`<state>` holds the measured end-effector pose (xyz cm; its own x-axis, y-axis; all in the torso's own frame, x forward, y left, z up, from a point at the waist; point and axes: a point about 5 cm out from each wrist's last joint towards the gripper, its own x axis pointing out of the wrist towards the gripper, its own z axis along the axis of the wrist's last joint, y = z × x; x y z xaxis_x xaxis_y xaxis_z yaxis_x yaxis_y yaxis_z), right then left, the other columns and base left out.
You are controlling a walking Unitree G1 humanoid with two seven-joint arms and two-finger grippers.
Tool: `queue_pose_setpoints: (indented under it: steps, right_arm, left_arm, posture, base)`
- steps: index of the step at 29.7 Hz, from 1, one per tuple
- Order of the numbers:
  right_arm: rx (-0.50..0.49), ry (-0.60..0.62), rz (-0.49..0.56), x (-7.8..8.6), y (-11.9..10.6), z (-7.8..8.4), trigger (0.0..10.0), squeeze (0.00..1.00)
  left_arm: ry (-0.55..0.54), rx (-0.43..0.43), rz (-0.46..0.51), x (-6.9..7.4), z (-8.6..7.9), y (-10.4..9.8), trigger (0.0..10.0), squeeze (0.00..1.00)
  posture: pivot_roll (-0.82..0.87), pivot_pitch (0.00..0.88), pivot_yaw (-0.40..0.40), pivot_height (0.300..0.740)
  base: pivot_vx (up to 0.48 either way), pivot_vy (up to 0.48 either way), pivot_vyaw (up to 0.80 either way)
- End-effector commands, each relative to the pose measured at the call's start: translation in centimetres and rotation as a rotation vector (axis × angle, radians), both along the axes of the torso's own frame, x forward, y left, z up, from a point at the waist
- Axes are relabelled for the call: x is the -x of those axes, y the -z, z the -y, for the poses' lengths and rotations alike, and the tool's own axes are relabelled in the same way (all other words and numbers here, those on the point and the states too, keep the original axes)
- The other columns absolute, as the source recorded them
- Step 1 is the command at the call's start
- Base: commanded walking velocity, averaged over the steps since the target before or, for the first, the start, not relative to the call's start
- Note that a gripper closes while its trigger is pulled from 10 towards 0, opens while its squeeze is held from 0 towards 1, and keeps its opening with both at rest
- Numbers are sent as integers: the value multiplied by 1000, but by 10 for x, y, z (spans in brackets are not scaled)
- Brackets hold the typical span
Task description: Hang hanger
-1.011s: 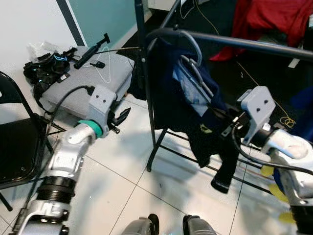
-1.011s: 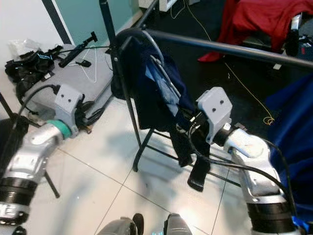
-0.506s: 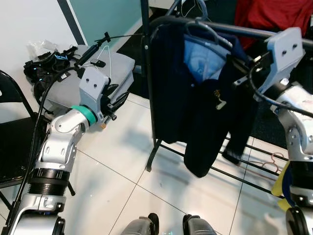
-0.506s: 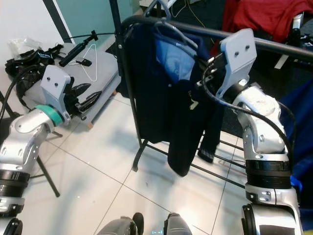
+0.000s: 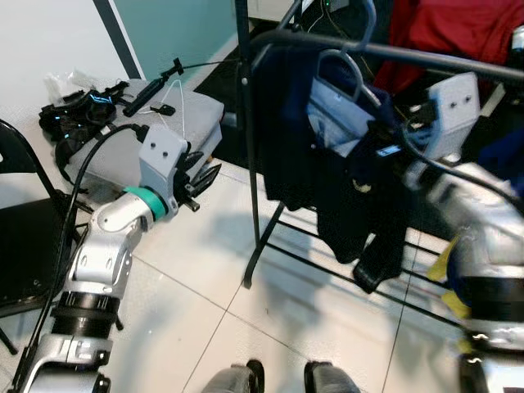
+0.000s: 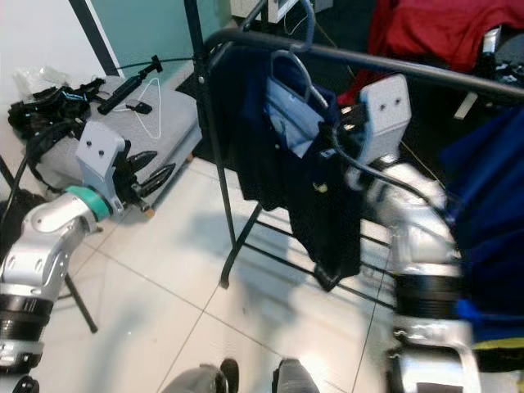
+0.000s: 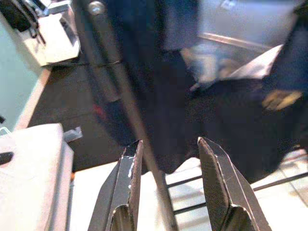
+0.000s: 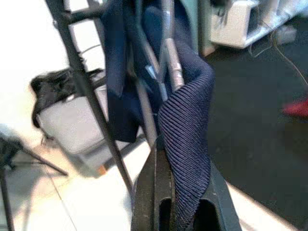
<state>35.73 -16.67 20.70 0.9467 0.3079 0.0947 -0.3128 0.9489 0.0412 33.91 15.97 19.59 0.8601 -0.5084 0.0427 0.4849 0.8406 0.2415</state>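
Hanger hooked over rail, right gripper jaws seemingly clamping its navy garment; left gripper jaws apart.

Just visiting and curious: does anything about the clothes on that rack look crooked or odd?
Yes. The navy jacket hangs lopsided on its grey hanger, bunched to one side below the black rail. The right gripper is clamped on a fold of it, pulling it askew.

No text, label, brand, number or sign could be read in any of the views. A small pale emblem stood on the front of the dark jacket on the rack, too small and blurred to make out.
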Motion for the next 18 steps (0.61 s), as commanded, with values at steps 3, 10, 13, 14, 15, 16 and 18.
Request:
queue_pose_setpoints:
  steps: [3,10,13,14,15,16,18]
  right_arm:
    - [-19,16,-14,-21,3,-30,10000,0]
    - [99,-5,-20,-46,-13,-44,10000,0]
    - [230,-4,49,-54,-35,-41,10000,0]
    - [230,-4,49,-54,-35,-41,10000,0]
    - [299,-3,86,-56,-43,-39,10000,0]
    - [299,-3,86,-56,-43,-39,10000,0]
    - [426,-28,116,-56,-47,-39,10000,0]
  left_arm:
    - [-14,6,-35,0,1,8,10000,0]
    - [-35,16,-33,3,0,8,10000,0]
    - [-50,19,-35,5,-3,10,10000,0]
    - [-50,19,-35,5,-3,10,10000,0]
    - [-57,20,-37,7,-4,11,10000,0]
    - [-57,20,-37,7,-4,11,10000,0]
    - [-60,21,-39,8,-4,12,10000,0]
  posture:
    - [-117,88,159,740]
    - [-90,83,137,740]
    - [-86,85,131,740]
    - [-86,85,131,740]
    - [-86,85,125,740]
    - [-86,85,125,740]
    - [-85,85,123,740]
  base:
    - [0,0,0]
    - [0,0,0]
    - [0,0,0]
    - [0,0,0]
    - [0,0,0]
    - [0,0,0]
    - [0,0,0]
